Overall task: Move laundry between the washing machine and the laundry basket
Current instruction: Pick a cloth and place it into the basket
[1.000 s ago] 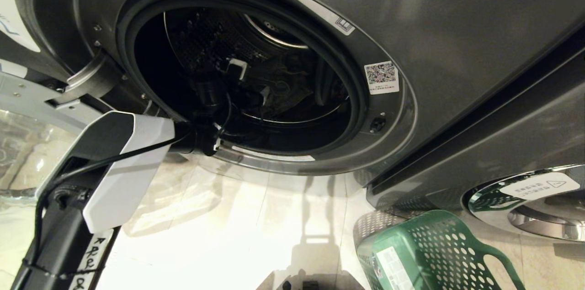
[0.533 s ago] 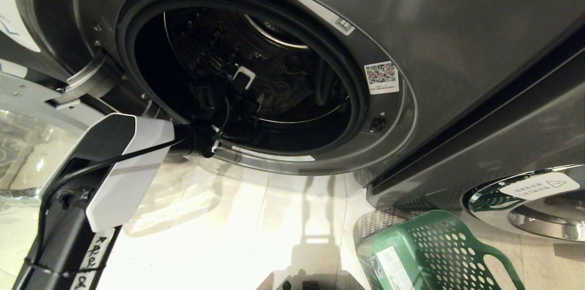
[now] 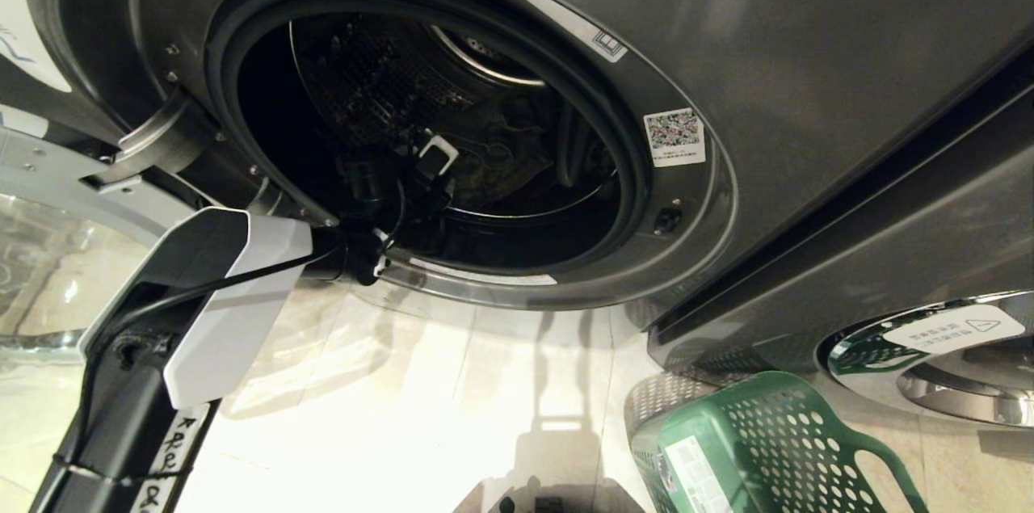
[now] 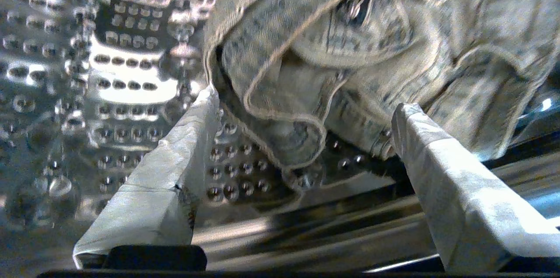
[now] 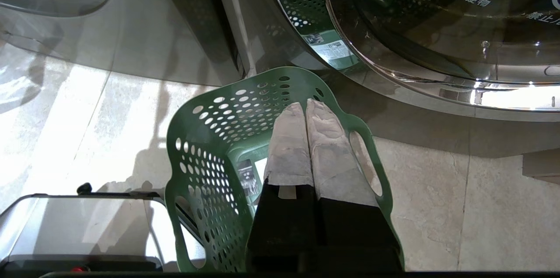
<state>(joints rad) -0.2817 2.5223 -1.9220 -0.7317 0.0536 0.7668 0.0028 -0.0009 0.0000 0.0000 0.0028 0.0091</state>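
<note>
Laundry basket (image 3: 775, 448): green, perforated, on the floor below the washing machine (image 3: 808, 52), nothing in it. Right gripper (image 5: 306, 107): above the basket, fingers pressed together, holding nothing. Left gripper (image 4: 302, 107): inside the machine's drum (image 4: 122, 72), fingers spread wide, just short of a crumpled denim garment (image 4: 350, 41) farther in.

place: laundry room | evidence: front-loading washing machine (image 3: 808, 52), second washer (image 5: 437, 28), green laundry basket (image 3: 759, 448), tiled floor (image 3: 452, 400)
</note>
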